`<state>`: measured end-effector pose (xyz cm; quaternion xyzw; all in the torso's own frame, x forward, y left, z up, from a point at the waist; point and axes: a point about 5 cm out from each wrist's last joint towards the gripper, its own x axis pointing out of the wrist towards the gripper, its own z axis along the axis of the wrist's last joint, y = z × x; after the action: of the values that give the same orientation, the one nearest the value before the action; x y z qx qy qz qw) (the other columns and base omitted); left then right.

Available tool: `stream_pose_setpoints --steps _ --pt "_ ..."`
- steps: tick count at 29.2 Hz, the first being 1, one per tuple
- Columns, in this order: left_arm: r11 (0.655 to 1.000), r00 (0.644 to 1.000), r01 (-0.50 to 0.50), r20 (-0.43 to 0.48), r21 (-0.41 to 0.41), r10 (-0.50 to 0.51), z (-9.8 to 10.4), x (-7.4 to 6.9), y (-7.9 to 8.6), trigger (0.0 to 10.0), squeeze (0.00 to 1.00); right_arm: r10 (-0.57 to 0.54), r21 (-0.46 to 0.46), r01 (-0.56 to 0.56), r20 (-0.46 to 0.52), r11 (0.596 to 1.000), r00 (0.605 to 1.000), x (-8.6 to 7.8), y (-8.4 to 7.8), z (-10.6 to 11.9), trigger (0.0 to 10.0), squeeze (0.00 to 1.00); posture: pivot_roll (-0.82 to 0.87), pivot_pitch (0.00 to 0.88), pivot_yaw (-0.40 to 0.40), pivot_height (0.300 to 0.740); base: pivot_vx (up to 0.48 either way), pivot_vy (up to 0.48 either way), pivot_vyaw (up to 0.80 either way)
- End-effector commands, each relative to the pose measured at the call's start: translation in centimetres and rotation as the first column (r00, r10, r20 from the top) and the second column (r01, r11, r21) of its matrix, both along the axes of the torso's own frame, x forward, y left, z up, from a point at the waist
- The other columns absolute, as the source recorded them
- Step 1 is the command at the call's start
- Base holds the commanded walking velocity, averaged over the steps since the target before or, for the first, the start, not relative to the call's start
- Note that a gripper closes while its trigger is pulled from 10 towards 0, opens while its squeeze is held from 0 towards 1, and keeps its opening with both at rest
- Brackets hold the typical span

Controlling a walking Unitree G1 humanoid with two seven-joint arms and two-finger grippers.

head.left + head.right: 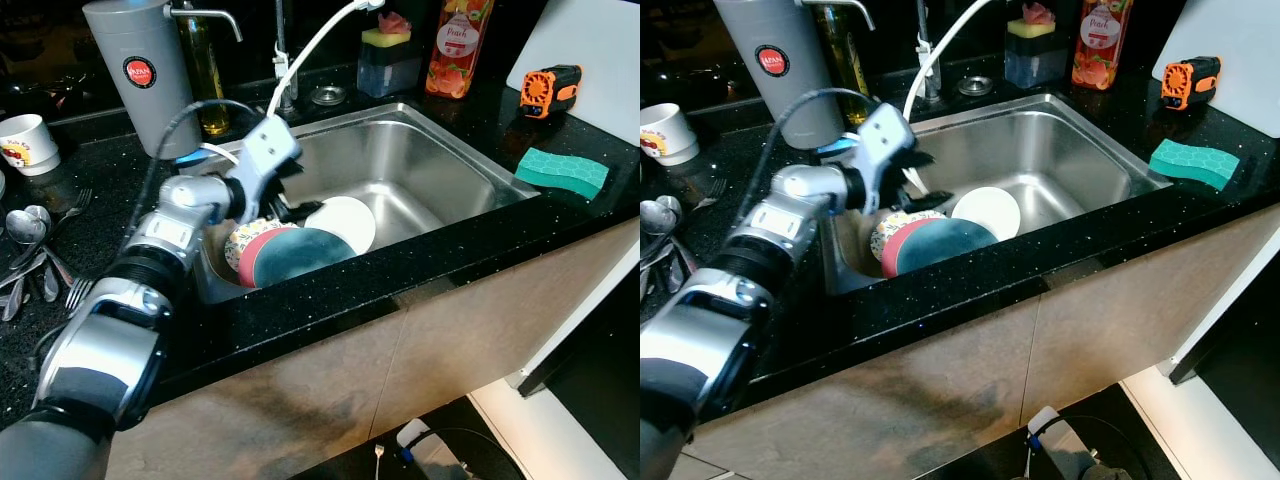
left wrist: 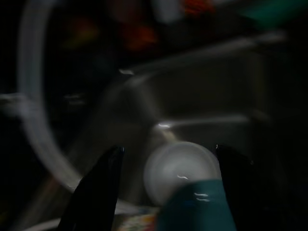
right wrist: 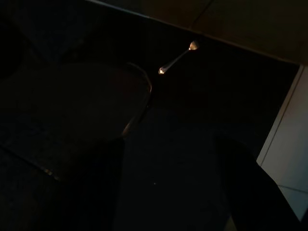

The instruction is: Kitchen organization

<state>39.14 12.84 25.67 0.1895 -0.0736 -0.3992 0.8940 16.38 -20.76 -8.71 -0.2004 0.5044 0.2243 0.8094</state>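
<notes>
sink (image 1: 470,170) | I hold left tool (image 1: 290,205) spread just above teal plate (image 1: 300,255), moving past it | right tool: I cannot tell

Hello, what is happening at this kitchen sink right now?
A humanoid robot stands at a stainless steel sink set in a black counter. Its left gripper is moving over the basin with its fingers open, just over a stack of dishes: a patterned bowl, a teal plate, a red plate and a white plate. Nothing is held yet. The right arm hangs idle. A green sponge lies on the counter.
</notes>
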Motion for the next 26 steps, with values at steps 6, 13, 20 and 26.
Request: stream_pose_setpoints --steps 6,13,20,26 --pt "0.889 0.891 -0.453 -0.061 -0.070 0.449 -1.4 -0.7 5.9 10.0 0.00 0.036 0.020 -0.036 -0.008 0.999 0.999 0.3 0.7 0.0 10.0 0.00 0.02 0.000 0.075 0.740 0.000 0.000 0.80" --pt "0.859 0.854 -0.512 -0.113 -0.004 0.509 -3.3 -2.7 6.2 10.0 0.00 0.039 0.033 -0.038 -0.019 0.999 0.999 0.2 0.8 0.0 10.0 0.00 0.04 0.000 0.068 0.740 0.000 0.000 0.80" --pt "0.806 0.792 -0.588 -0.151 0.072 0.592 -4.5 -3.6 6.8 10.0 0.00 0.035 0.026 -0.035 -0.011 0.999 0.999 0.3 0.7 0.0 10.0 0.00 0.04 0.000 0.065 0.740 0.000 0.000 0.79" --pt "0.810 0.793 -0.580 -0.172 0.082 0.585 -4.5 -3.1 6.0 10.0 0.00 0.010 0.002 -0.010 0.004 1.000 1.000 0.4 0.5 0.1 10.0 0.00 0.03 0.000 0.069 0.740 0.000 0.000 0.12"
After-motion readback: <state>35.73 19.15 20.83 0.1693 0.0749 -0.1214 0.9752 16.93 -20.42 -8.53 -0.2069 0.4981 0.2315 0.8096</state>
